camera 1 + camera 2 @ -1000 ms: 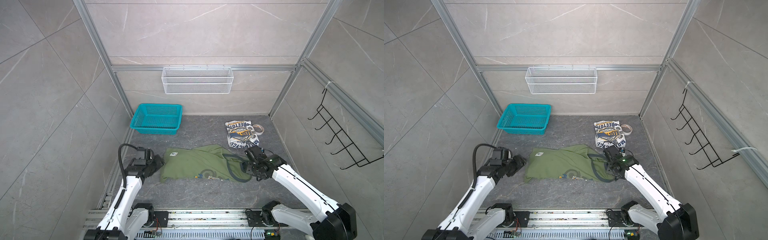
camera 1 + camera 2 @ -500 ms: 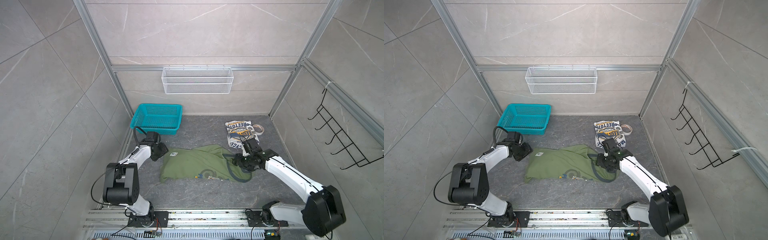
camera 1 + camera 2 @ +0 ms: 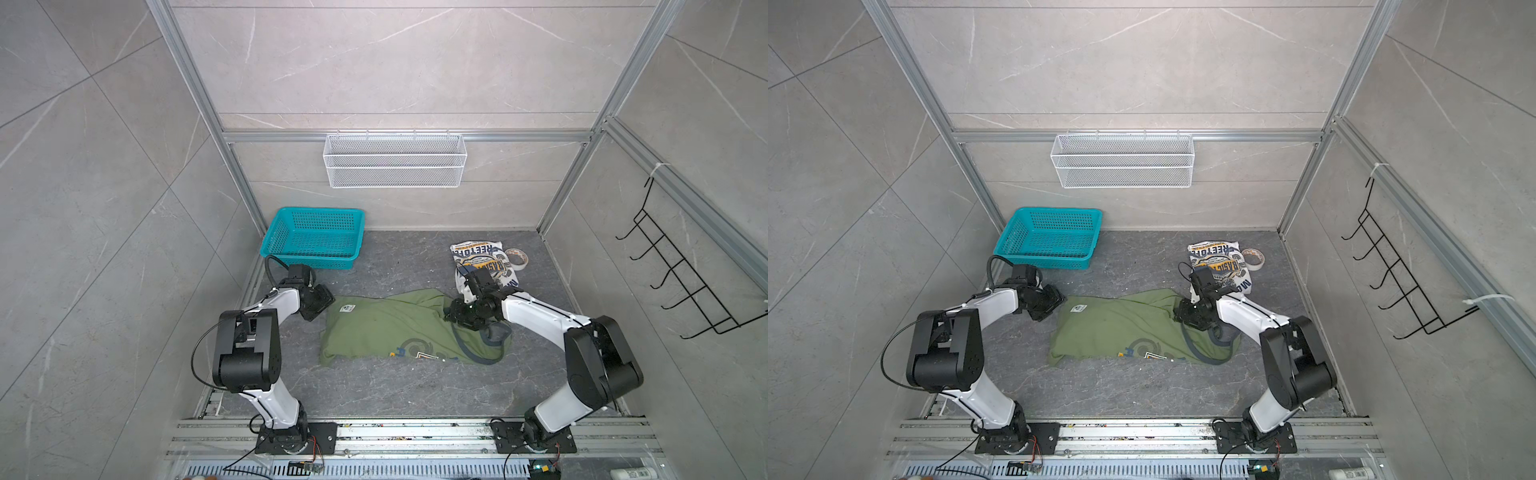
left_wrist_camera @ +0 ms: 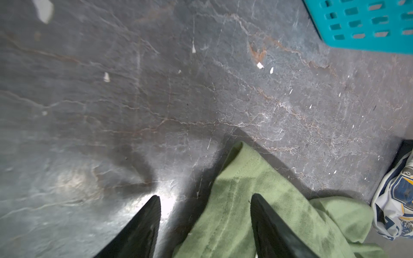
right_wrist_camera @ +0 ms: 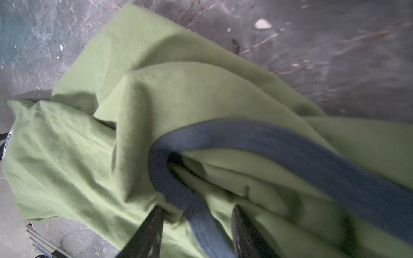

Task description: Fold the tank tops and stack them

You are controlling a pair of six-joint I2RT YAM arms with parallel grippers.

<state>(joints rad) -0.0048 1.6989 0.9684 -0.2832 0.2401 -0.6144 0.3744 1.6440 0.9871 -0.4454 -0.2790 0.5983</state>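
Out in the middle of the counter [image 3: 395, 270], the olive green tank top [image 3: 386, 328] lies half doubled over. The white tank top [image 3: 478, 253] sits folded at the back right beside a tape roll [image 3: 516, 257], probably parked there as the stack base. The left fingers [image 4: 143, 225] are apart, straddling the hem corner. The right fingers [image 5: 152, 230] are apart around the navy armhole trim [image 5: 290, 152], not pinching yet. My guess is both ends get grabbed for the next fold.

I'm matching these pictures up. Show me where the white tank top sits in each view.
In a top view: the white tank top lies right of centre, behind the olive green tank top.
In a top view: the same spot.
Left wrist: a crumpled sliver at the picture's edge.
Right wrist: not in it.
Shared landmark: the olive green tank top, in all four views.
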